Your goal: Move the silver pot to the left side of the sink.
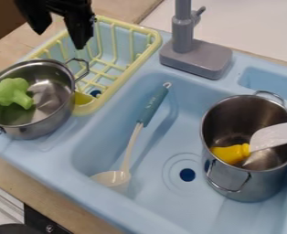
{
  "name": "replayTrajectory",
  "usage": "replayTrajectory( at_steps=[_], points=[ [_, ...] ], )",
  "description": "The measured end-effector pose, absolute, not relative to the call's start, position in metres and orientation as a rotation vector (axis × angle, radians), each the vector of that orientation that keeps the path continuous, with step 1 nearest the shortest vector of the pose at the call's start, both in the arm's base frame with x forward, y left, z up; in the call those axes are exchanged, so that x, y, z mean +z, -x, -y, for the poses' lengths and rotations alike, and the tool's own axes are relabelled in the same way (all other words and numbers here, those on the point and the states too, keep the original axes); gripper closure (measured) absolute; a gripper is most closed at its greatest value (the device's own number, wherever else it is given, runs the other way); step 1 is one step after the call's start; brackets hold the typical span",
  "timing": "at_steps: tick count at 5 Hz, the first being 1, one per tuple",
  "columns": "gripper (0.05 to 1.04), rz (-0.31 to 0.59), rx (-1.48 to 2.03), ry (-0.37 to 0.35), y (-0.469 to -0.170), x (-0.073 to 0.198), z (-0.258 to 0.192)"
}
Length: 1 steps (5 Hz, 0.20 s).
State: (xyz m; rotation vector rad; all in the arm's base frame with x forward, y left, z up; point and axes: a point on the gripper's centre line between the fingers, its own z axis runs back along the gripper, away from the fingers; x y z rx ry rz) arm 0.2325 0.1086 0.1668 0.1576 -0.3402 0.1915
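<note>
gripper (60, 38) at upper left of the camera view, over the near-left end of the yellow rack (149, 42); i read it as released, fingers spread apart. silver pot (256, 186), the tall one, stands upright in the basin of the blue sink (161, 201), on its right side as i see it. a yellow and white object (232, 153) leans inside. ladle (151, 109) lies in the basin, left of the pot. low metal pan (47, 98) at far left holds broccoli (13, 93).
</note>
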Motion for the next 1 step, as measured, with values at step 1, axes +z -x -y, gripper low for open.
replayTrajectory(
  at_steps=[1],
  points=[
    [0.085, 0.38, 0.318, -0.113, -0.2389, 0.1559, -0.1206]
  ],
)
